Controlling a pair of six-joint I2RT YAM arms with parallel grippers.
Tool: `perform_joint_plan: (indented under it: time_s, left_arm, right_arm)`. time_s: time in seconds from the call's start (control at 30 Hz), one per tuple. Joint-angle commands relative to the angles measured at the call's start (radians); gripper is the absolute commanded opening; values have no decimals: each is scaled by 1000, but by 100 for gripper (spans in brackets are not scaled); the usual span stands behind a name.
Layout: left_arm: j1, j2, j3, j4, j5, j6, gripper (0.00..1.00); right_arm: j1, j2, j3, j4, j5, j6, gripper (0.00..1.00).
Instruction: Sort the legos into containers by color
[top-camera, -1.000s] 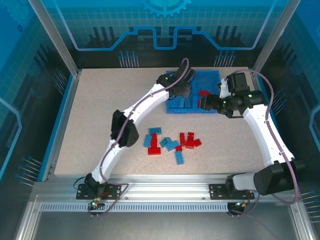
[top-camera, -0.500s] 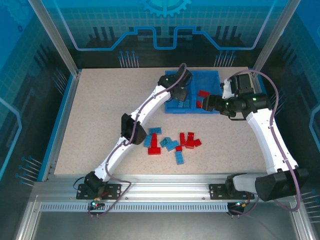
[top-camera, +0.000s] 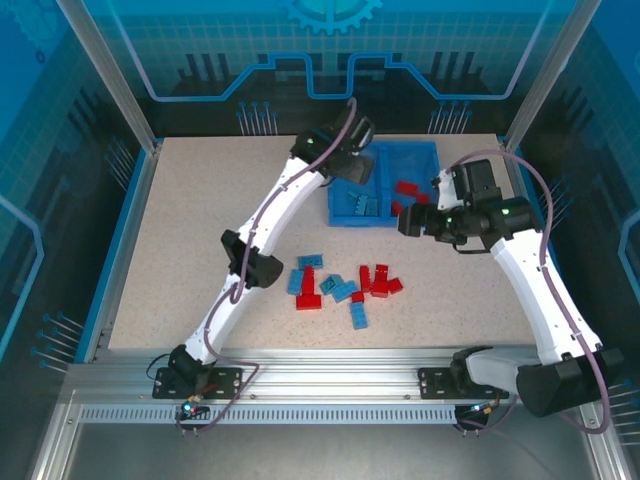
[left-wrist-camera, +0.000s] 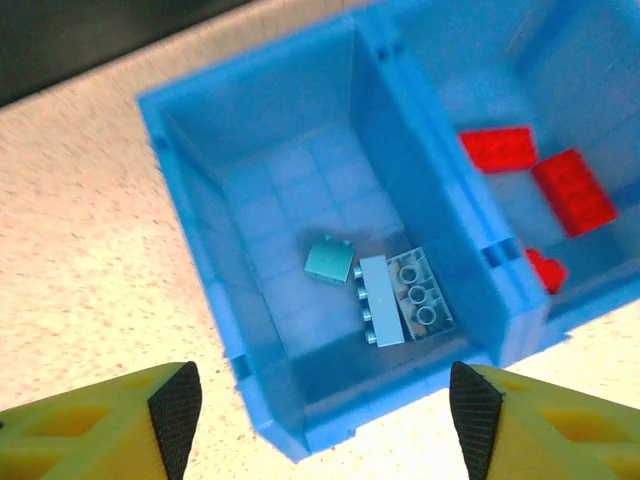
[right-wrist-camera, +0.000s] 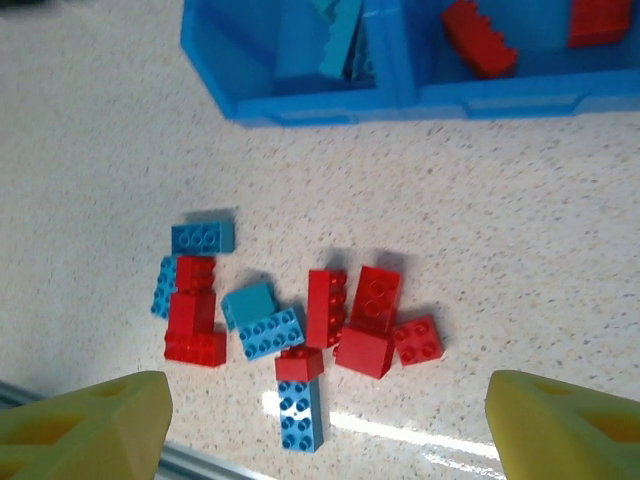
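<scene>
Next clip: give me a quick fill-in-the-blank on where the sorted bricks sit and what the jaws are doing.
1. Seen from the top camera, the red studded plastic bricks inside the shallow blue plastic bin lie in its ____ compartment.
2. Its other compartment holds only studded bricks coloured light ____.
3. The left gripper hangs over the bin with its jaws ____.
4. The right gripper has ____ between its jaws.
Missing words: right; blue; open; nothing

We've got bright red and light blue legos (right-wrist-camera: 330, 305), a plain blue bin (right-wrist-camera: 300, 105), and a beige table (right-wrist-camera: 520, 200) speckled dark.
</scene>
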Motion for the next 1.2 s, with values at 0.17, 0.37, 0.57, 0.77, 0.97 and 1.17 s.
perform_joint_plan:
  time_s: [0.17, 0.37, 0.57, 0.77, 0.97, 1.17]
  left_arm:
    - [-11, -149, 59, -216, -15, -23, 76]
    - [-22, -201, -4, -279, -73, -17, 81]
    - [-27, -224, -5, -325, -26, -23, 89]
    - [-26, -253, -41, -384, 36, -13, 99]
    - [-26, -262, -53, -416, 48, -22, 99]
    - [-24, -314, -116, -432, 28, -20, 99]
  right_arm:
    - [253, 1, -146, 22, 27, 58, 81]
    - [384, 138, -197, 100, 70, 79, 75]
    - [400, 312, -174, 183, 124, 60, 65]
    - [400, 480, -124, 201, 218, 63, 60]
    - [401, 603, -83, 221, 219, 50, 55]
    - [401, 673, -75, 237, 226, 57, 46]
